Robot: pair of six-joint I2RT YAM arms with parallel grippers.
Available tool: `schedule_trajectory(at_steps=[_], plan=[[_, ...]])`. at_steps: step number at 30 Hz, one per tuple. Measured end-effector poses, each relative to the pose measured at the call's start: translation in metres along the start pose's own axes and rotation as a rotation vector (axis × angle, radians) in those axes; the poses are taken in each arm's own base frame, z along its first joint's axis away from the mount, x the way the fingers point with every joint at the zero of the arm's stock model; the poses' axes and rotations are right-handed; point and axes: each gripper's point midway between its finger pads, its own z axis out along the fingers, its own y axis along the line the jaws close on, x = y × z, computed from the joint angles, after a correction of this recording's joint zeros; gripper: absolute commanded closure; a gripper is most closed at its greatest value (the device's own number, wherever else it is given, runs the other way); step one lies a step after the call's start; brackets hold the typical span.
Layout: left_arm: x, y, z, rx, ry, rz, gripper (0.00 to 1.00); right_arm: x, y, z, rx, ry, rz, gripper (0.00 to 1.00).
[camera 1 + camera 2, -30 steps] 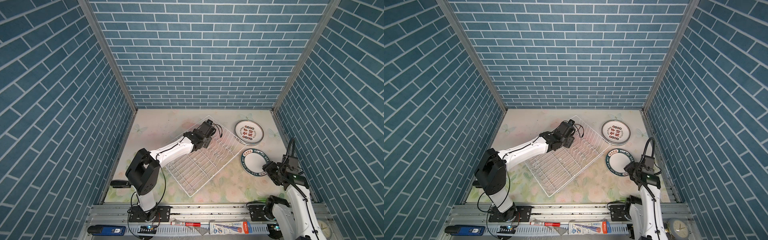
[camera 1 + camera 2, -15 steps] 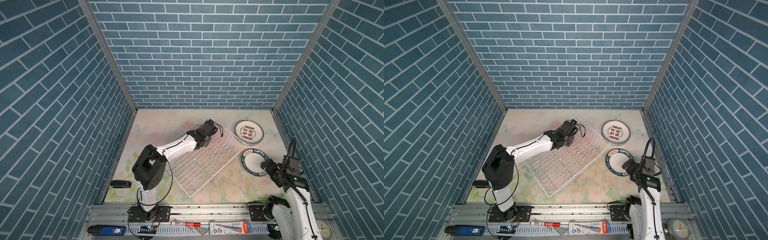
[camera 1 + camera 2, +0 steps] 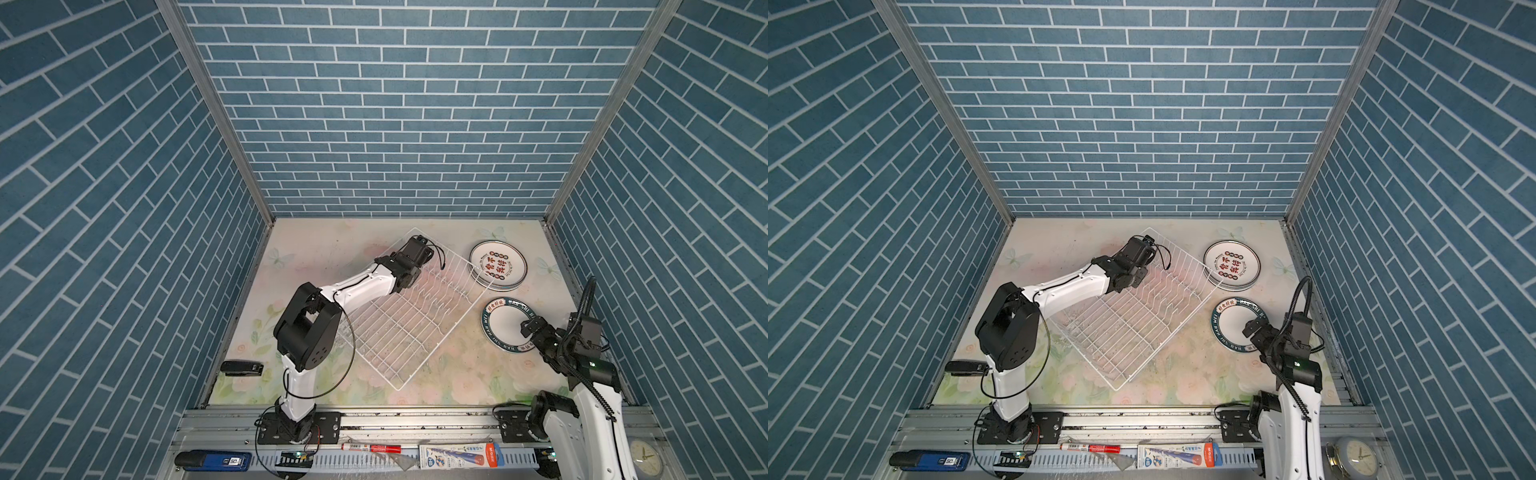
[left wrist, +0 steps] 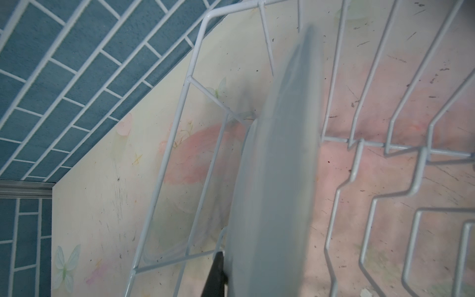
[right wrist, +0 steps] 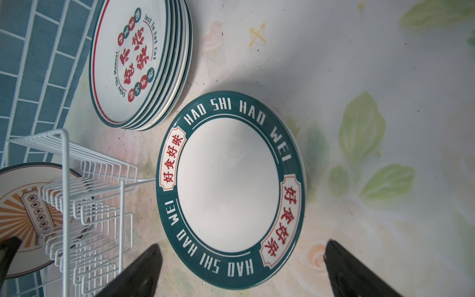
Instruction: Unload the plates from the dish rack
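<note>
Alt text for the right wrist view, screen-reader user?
A green-rimmed plate lies flat on the floral table just ahead of the right gripper, whose jaws are open. A stack of plates sits beside it, and a sunburst plate stands in the white dish rack.

One dish rack (image 3: 446,338), one racked plate (image 4: 277,180), one stack (image 3: 498,266), one lone plate (image 3: 505,324).

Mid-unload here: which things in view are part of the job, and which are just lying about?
Job: dish rack; sunburst plate standing in it; plate stack; green-rimmed plate lying flat beside the stack.
Lying about: small black device; blue device; red marker; packet; clock.
</note>
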Motion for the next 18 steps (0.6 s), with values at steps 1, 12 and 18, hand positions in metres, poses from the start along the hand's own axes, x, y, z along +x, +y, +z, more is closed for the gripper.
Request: schedule_trajectory(at_steps=[1, 12, 18], plan=[[0.0, 0.001, 0.0, -0.004, -0.002, -0.001, 1.0, 0.0, 0.001, 0.0, -0.003, 0.002, 0.0, 0.01], [-0.001, 0.02, -0.027, -0.041, -0.05, -0.013, 1.0, 0.003, 0.005, -0.001, -0.032, 0.012, -0.003, 0.01], [-0.028, 0.047, -0.072, -0.057, -0.158, -0.068, 1.0, 0.004, 0.007, -0.001, -0.041, 0.019, -0.003, 0.01]])
